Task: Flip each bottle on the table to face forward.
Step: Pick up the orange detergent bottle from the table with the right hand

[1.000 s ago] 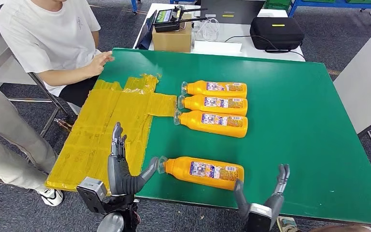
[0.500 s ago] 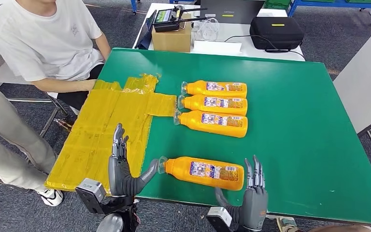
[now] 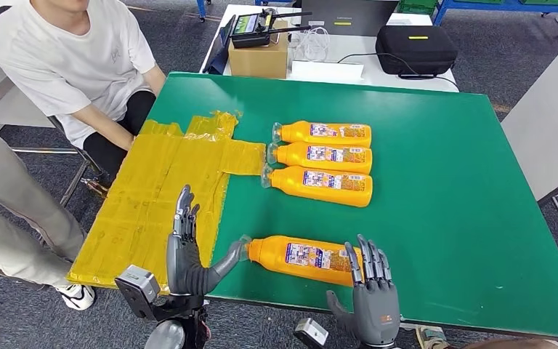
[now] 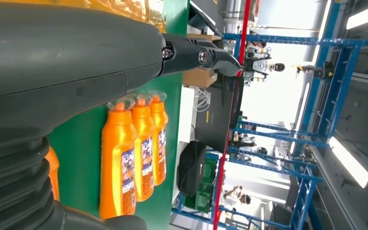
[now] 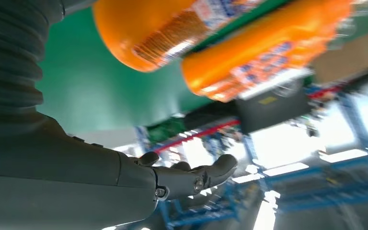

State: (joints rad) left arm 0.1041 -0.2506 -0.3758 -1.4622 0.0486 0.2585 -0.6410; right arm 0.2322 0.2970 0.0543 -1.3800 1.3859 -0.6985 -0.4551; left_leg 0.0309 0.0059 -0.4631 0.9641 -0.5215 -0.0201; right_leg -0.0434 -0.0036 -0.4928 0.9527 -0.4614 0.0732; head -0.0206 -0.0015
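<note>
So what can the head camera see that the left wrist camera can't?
Head view alone: a seated person, the right robot hand and the near bottle's label. Left wrist view alone: bright ceiling lights. Both: blue racks, the yellow sheet, the green table, three orange bottles in a row and the left robot hand.

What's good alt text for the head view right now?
Four orange bottles lie on their sides on a green table: three in a row, one nearer between the robot's left hand and right hand, both open. A yellow sheet covers the table's left edge, where a seated person waits.
</note>
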